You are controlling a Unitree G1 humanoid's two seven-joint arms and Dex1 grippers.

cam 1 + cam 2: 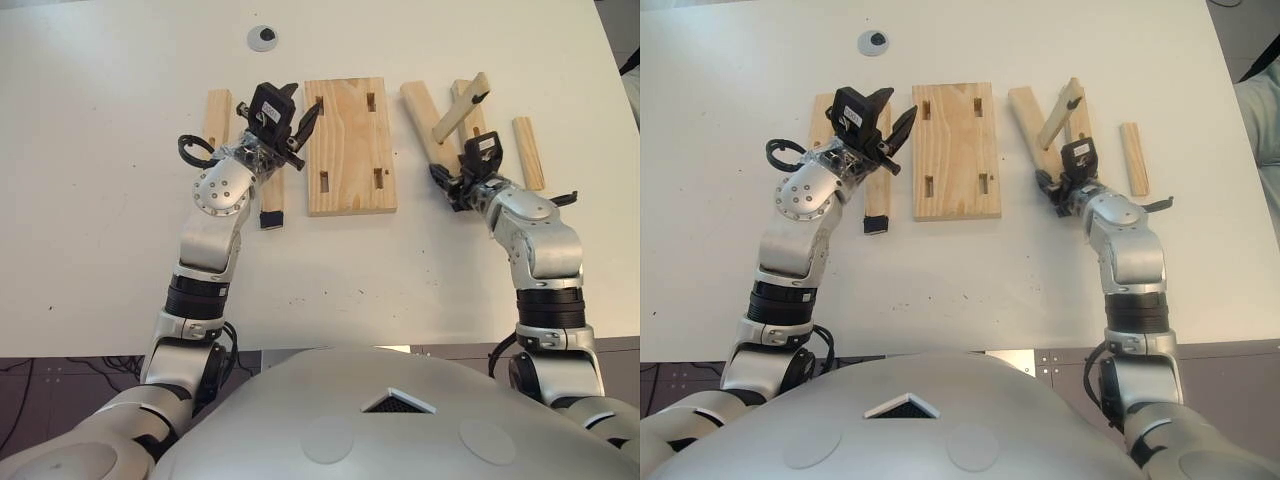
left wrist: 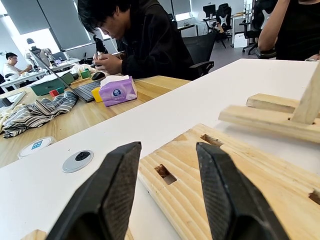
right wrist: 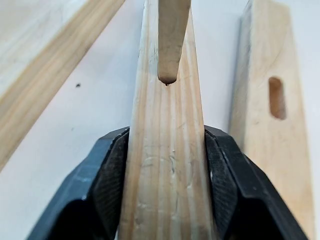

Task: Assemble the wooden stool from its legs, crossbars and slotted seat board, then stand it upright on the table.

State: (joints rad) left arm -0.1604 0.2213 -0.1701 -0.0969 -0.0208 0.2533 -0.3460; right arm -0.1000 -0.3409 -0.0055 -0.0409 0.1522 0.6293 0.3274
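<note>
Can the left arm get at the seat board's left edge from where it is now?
Probably yes. The left gripper hangs open right at the seat board's left edge, and nothing lies between its fingers and the wood.

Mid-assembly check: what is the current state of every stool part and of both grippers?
seat board: flat on table, slots empty.
left gripper: open, above seat board's left edge.
right gripper: shut on leg.
leg: gripped at its near end.
crossbar: tilted up, lower end on leg.
second leg: flat, slot empty.
short bar: flat, loose.
far-left bar: flat, loose.
bar by left arm: flat, loose.
</note>
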